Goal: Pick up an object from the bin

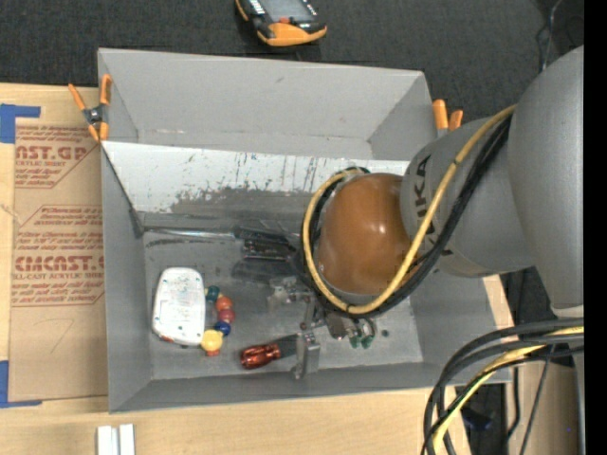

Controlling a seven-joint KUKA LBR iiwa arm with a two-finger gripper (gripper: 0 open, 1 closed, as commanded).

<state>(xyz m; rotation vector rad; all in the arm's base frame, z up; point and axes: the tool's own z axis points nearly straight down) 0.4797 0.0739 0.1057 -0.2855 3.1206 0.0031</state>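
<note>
I judge this the approach step: the hand point(309, 346) hangs low to the right of the white gadget point(178, 306), with a small red bottle-shaped thing point(259, 354) between them. I cannot tell whether the hand is wide or narrow. Next it needs to centre over that red thing and close.

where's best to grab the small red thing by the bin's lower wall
Probably across its narrow middle, coming straight down from above: the red thing lies flat on bare bin floor, long axis roughly left-right, both long sides free.

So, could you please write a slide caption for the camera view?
In the bin, the gripper hangs low beside a red thing; a white device lies left.
</note>
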